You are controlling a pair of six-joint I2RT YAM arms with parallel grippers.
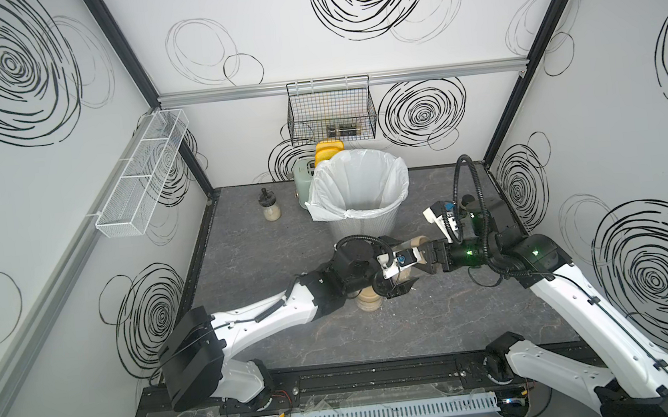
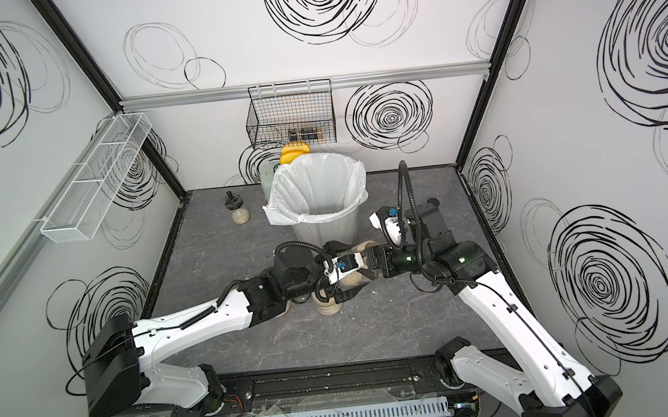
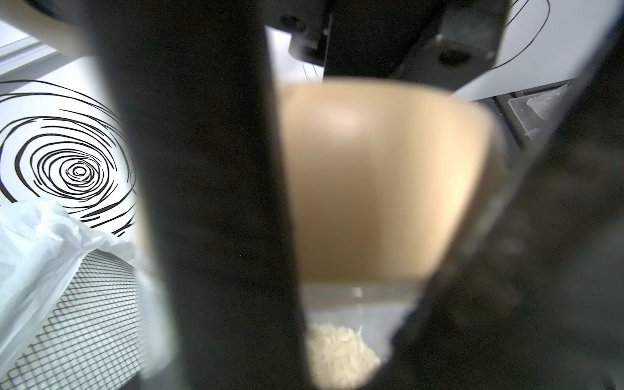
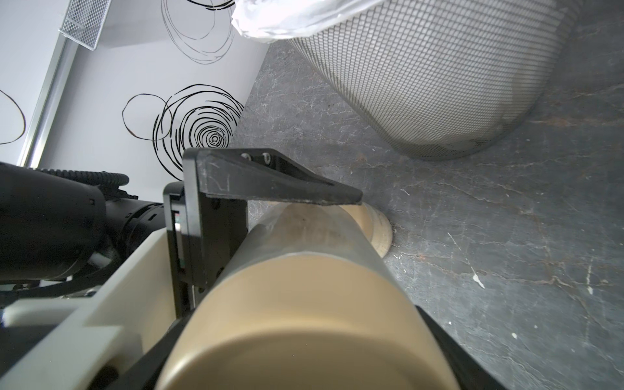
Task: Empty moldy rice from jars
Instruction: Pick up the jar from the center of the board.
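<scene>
Clear cylindrical jar [image 3: 337, 304], smooth tan lid [image 3: 371, 185], loose rice [image 3: 341, 351].

Raised jar [image 2: 351, 279] on its side, off the table, tan lid [image 4: 304, 320] on, moldy rice [image 3: 341, 351] a pale heap behind the clear wall. Standing jar [image 1: 368, 302] upright on the table, lidded, rice inside. Third jar [image 4: 380, 233] mostly hidden just beyond the raised jar, probably upright.

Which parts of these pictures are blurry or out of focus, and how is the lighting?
Left wrist view: the left fingers and the tan lid of the jar are badly blurred, its rice slightly sharper. Right wrist view: the near lid is soft, the counter and bin crisp. Both top views: sharp, evenly lit.
</scene>
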